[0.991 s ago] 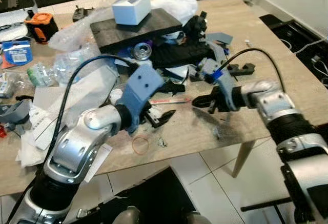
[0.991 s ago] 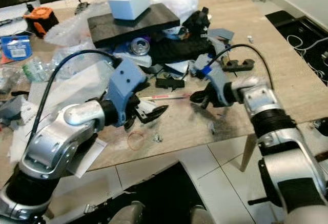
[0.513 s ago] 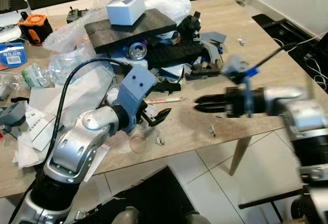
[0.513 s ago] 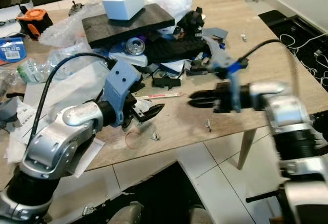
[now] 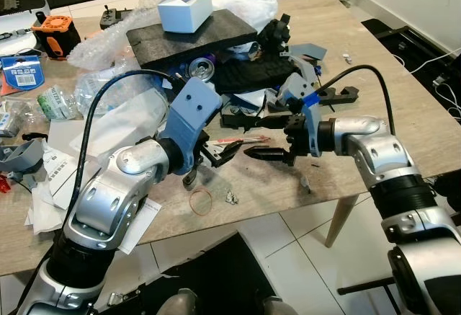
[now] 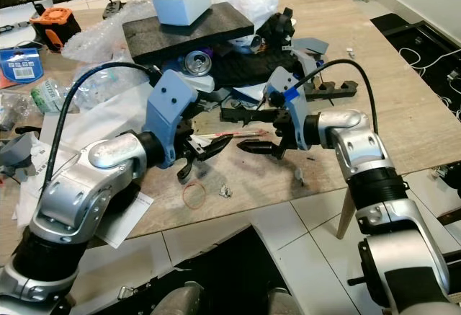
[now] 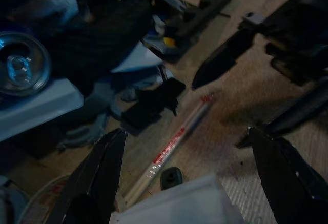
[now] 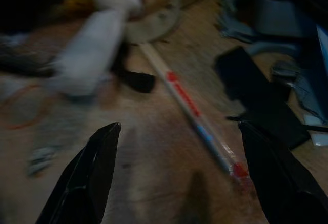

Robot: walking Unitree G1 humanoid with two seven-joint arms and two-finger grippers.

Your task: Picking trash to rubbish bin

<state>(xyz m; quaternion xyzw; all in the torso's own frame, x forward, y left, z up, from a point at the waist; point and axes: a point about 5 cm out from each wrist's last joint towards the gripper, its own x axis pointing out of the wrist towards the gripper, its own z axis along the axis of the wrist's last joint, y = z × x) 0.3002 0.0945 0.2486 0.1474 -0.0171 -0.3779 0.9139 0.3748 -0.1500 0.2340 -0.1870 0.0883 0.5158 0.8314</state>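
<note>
The trash I am after is a thin paper-wrapped stick with red print, lying flat on the wooden table between my two grippers. Going from the left, a heap of clear plastic bags and white papers covers that end of the table, with an orange tool at the far corner.

My left gripper hangs low over the table just in front of the stick's near end, its fingers spread apart; in the left wrist view the stick runs between the two black fingers, which do not touch it. A red rubber band and a small crumpled scrap lie on the wood just in front of that gripper, nearer the table edge.

Behind the stick sits a pile of black and grey parts, a drink can on its side, and a dark slab carrying a white tissue box.

My right gripper points leftward at the stick's other end, one finger above it and one in front, held apart. In the right wrist view the stick lies diagonally between the fingers, its red tip nearest the camera, untouched. Another small scrap lies in front of that arm.
</note>
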